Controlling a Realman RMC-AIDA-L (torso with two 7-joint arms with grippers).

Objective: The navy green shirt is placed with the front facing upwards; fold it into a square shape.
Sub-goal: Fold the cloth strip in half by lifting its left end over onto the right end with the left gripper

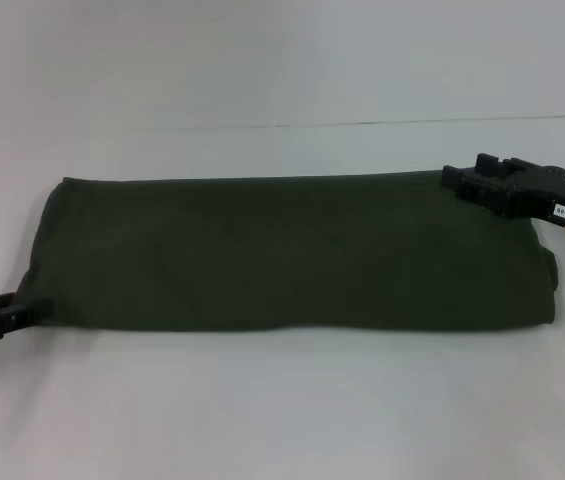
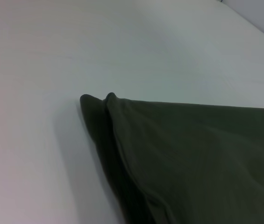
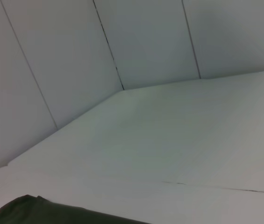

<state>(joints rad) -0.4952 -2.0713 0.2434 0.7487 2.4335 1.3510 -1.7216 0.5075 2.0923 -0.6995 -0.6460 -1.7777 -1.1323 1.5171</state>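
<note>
Counter (image 1: 282,420): white, bare along the near edge closest to us. Left gripper (image 1: 7,315): black, low at the shirt's near left corner, touching the cloth; we cannot tell whether its fingers are spread or pinching. Shirt (image 1: 292,255): dark olive green, folded into a long band lying across the middle of the counter, plain side up, layered edges showing at its left end in the left wrist view. Right gripper (image 1: 462,180): black, at the shirt's far right corner; finger state we cannot tell.
</note>
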